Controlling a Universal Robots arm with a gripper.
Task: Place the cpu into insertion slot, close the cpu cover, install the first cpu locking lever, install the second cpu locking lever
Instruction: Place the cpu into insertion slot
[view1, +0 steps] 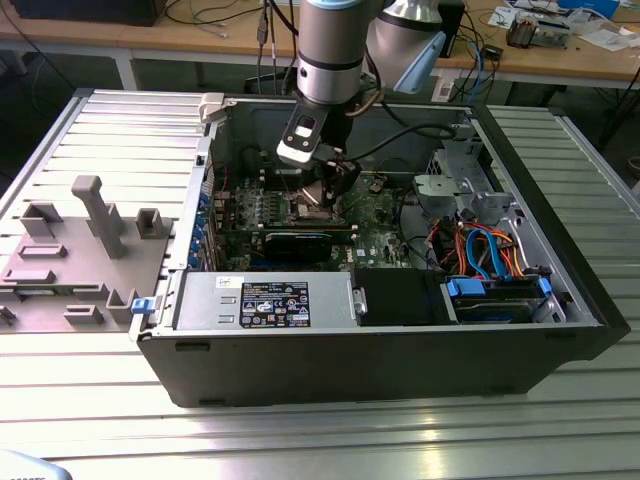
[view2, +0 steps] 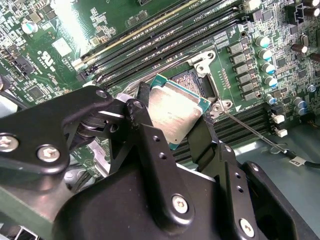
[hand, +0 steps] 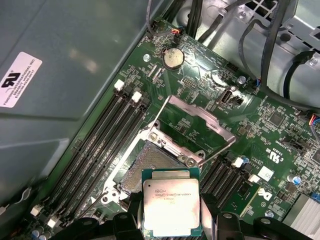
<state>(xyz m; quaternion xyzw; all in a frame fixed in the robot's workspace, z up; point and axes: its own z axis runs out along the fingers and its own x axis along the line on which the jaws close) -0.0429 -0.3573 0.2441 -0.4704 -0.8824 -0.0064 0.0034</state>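
One cpu (hand: 171, 205) clamped between two fingers (view2: 152, 150) of end effector (view2: 172, 117); one insertion slot (hand: 145, 167), uncovered, just beyond end effector, cpu's far edge overlapping it; one cpu cover (hand: 197, 112) tilted up farther beyond.

The dull silver-grey square cpu (hand: 171, 202) in the black gripper (view2: 175, 127) partly overlaps the open silvery-rimmed insertion slot (hand: 149, 166). The thin silvery cpu cover (hand: 196, 125) stands raised at one edge, and long black memory slots (hand: 97, 150) flank it.
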